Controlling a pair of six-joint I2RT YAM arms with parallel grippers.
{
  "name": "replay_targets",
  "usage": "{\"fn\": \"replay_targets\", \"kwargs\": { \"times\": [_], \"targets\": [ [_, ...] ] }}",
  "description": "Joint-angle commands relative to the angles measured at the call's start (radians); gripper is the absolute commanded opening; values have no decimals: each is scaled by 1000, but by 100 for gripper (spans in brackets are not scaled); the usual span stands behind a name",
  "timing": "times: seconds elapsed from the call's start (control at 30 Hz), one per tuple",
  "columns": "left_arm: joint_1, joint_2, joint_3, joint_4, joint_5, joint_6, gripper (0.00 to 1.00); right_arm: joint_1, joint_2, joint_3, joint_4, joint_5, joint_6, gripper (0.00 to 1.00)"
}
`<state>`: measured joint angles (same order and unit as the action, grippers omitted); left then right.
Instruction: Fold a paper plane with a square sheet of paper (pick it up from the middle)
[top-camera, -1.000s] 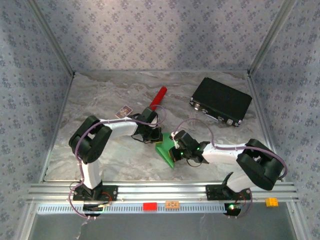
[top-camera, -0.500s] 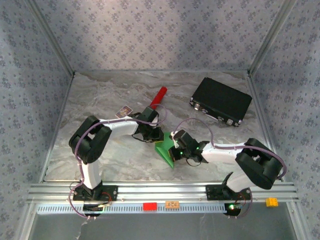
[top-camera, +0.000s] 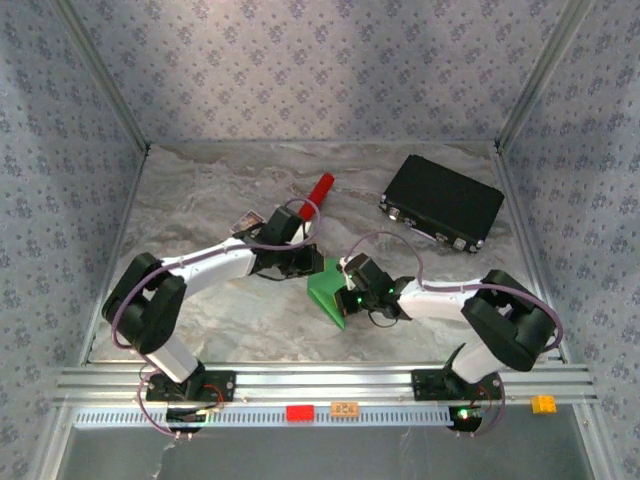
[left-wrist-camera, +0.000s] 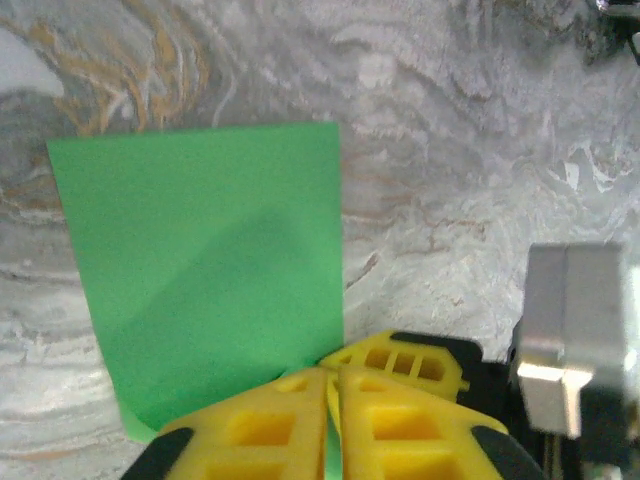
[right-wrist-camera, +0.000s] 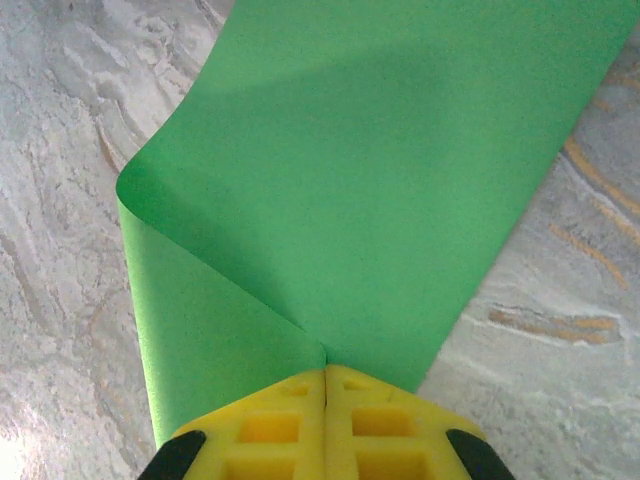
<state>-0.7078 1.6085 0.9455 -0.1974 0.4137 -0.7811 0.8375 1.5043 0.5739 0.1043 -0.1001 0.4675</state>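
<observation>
Sheet (top-camera: 325, 290): one; left tool (left-wrist-camera: 330, 372) above it, right tool (right-wrist-camera: 325, 372) pinching.

Nothing here is legible. The small printed card (top-camera: 248, 222), toward the left edge of the marbled worktop (top-camera: 200, 190), bears print too small to read. The little orange tag (top-camera: 345, 409) on the metal rail (top-camera: 400, 381) along the near edge shows only blurred marks.

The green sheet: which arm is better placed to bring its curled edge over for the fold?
Right, probably. The right gripper is shut on the curled-over edge of the square sheet of paper, so it can carry it across. The left gripper is above the sheet, holding nothing.
</observation>
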Motion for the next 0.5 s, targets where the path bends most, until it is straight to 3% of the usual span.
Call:
{"fn": "replay_targets", "kwargs": {
  "times": [0.0, 0.17, 0.47],
  "targets": [
    [-5, -26, -74, 111, 87, -88, 6, -10, 23, 20, -22, 16, 4, 0],
    [-30, -17, -176, 296, 136, -208, 0, -11, 28, 17, -20, 17, 8, 0],
    [-46, 9, -211, 327, 124, -246, 0, -10, 27, 14, -20, 14, 9, 0]
  ]
}}
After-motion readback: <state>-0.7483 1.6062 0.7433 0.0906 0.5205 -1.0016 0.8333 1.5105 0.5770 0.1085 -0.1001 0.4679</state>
